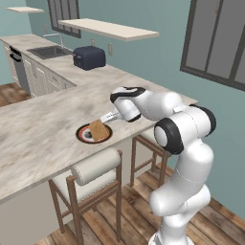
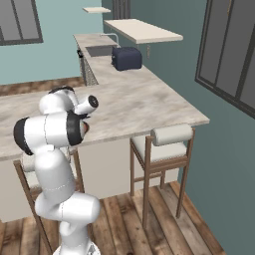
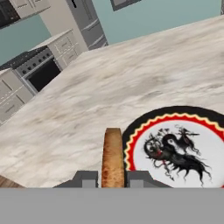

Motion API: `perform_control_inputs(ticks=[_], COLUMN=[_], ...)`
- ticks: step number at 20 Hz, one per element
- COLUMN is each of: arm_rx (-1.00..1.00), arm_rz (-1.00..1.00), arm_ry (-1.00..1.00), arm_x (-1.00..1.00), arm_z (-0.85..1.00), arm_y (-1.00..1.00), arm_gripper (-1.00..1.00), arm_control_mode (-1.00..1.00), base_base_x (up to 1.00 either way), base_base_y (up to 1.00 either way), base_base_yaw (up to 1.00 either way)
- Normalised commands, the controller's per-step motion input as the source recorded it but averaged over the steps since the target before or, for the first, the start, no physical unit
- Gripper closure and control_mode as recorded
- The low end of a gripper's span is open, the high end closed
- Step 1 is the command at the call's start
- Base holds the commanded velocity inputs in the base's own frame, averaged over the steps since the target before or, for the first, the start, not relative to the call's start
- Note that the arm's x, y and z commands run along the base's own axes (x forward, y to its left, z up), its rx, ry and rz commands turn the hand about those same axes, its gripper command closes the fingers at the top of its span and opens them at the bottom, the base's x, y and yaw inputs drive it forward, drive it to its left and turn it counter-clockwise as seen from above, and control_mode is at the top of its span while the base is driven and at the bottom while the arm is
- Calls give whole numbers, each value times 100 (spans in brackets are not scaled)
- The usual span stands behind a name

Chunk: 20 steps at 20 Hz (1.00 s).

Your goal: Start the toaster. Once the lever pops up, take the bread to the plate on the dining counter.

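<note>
Holding the bread [image 1: 98,130] edge-on between my fingers [image 3: 113,180], I have them clamped on its two flat faces, one tip on each side. In the hand view the slice rises as a narrow golden-brown strip from between the tips, just left of the plate [image 3: 175,114]. That plate has a dark outer band, a red and yellow scalloped ring, and a pale centre with a dark drawing on it. In the left base view the bread is tilted over the plate [image 1: 81,135], its lower edge at or just above the pale centre; I cannot tell whether it touches. My fingers [image 1: 106,117] reach it from the right, with the white arm folded behind them.

The plate sits on the dining worktop [image 1: 38,129], a long beige marbled slab, near its near edge. Two cushioned wooden stools [image 1: 93,179] stand below that edge. In the right base view my arm covers the plate, and one stool [image 2: 164,149] stands at the right end of the worktop [image 2: 144,107].

The toaster [image 1: 89,57] stands far back on the kitchen worktop, dark blue and boxy, well apart from the plate. A sink [image 1: 48,50] lies to its left, and a pale shelf [image 1: 107,28] hangs on the teal wall above.
</note>
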Motion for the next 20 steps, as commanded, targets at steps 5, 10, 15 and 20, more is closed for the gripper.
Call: perform_control_inputs(ticks=[5, 10, 15, 20], arm_rx=[0, 0, 0, 0], arm_rz=[0, -1, -1, -1], arm_ry=[0, 0, 0, 0], arm_x=[13, 16, 14, 15], arm_z=[-11, -8, -8, -9], arm_y=[1, 5, 5, 8], arm_gripper=[100, 100, 100, 100], arm_control_mode=[-100, -100, -100, -100], base_base_x=[0, 0, 0, 0], base_base_y=[0, 0, 0, 0], base_base_yaw=[0, 0, 0, 0])
